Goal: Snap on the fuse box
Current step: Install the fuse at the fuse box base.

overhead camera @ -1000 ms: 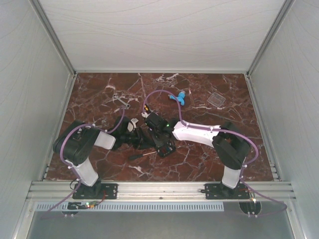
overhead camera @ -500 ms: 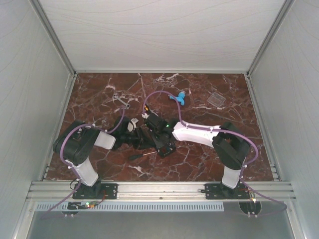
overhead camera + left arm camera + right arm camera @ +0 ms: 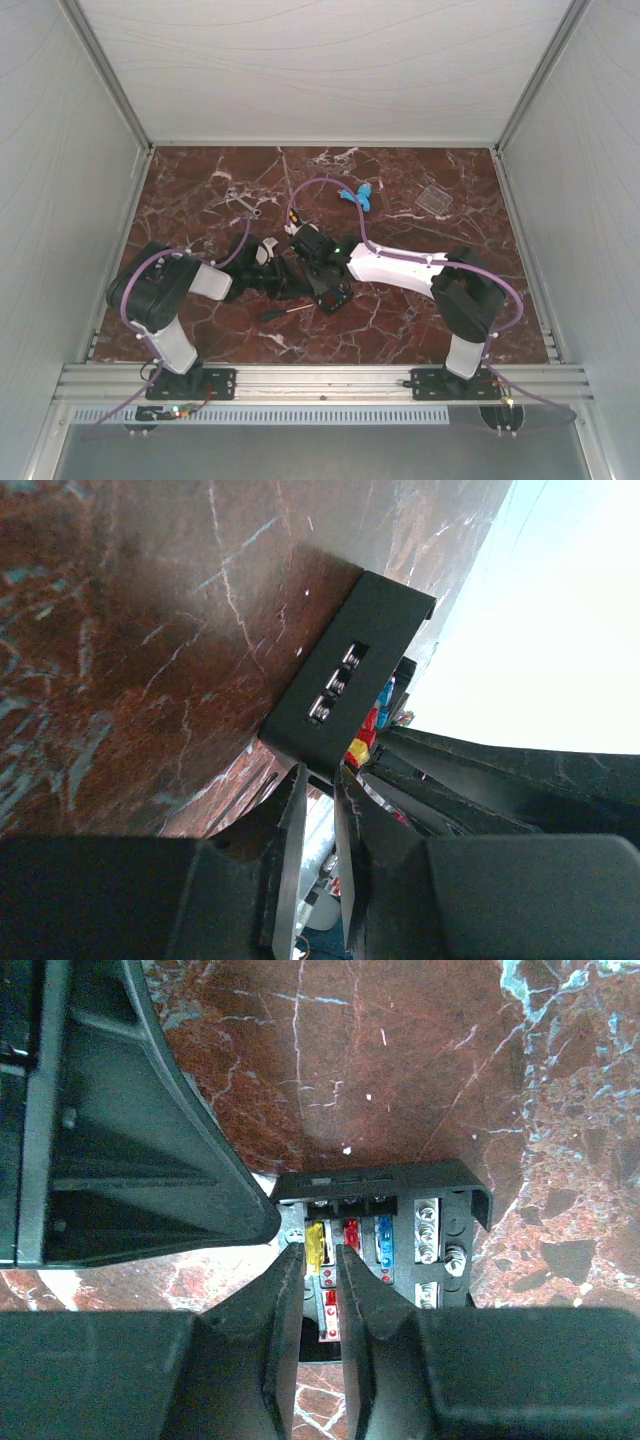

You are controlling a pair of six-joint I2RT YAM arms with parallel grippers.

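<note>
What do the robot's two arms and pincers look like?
Both the left arm and right arm have black joints and bases with white link shells; a purple cable runs along each. The left pincer and right pincer are black, with two flat tapered fingers.

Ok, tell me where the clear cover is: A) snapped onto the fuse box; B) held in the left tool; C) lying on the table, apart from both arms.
C: the clear cover lies alone at the table's far right, and the fuse box is visibly uncovered.
</note>
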